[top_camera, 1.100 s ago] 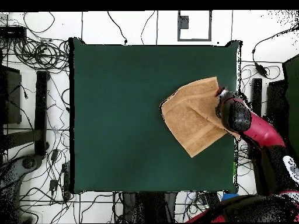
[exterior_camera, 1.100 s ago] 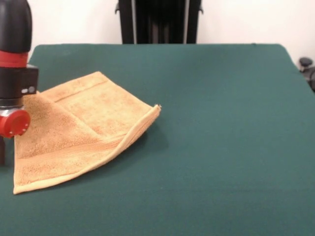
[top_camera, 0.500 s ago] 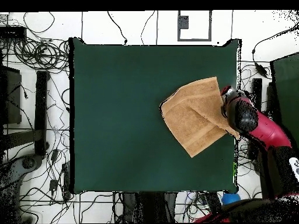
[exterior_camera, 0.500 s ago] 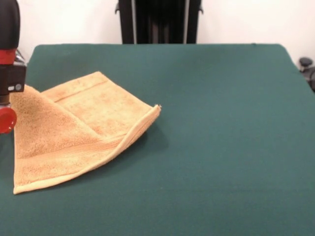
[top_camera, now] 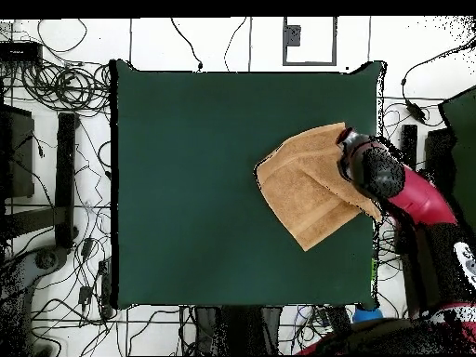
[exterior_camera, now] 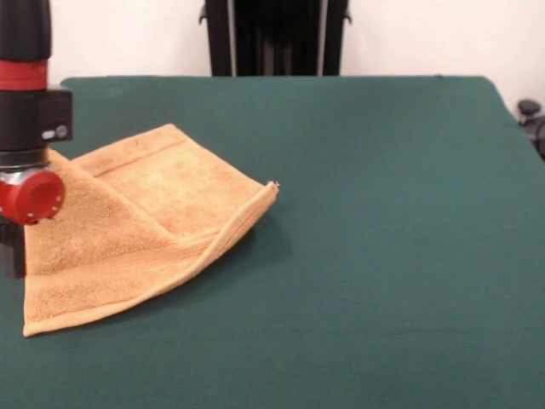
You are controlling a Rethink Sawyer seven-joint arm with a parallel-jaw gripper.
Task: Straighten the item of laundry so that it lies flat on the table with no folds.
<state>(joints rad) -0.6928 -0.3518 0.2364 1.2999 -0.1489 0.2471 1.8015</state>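
A: Where does the item of laundry [exterior_camera: 136,223] lie?

B: Golden-tan, it rests on the table [exterior_camera: 383,256] toward the left edge in the front view; from overhead [top_camera: 309,186] it sits near the right edge of the green cloth [top_camera: 204,186].

A: Is it flat?

B: No. One part is folded over the rest, forming a raised diagonal crease across the middle; a border band runs near the lower edge, and the hemmed corner on the right lifts slightly off the cloth.

A: And the gripper [exterior_camera: 15,251]?

B: It stands at the towel's left edge, under the arm's [top_camera: 409,195] red and black wrist. Its claw is mostly hidden behind the wrist, so I cannot tell whether it is wide or narrow.
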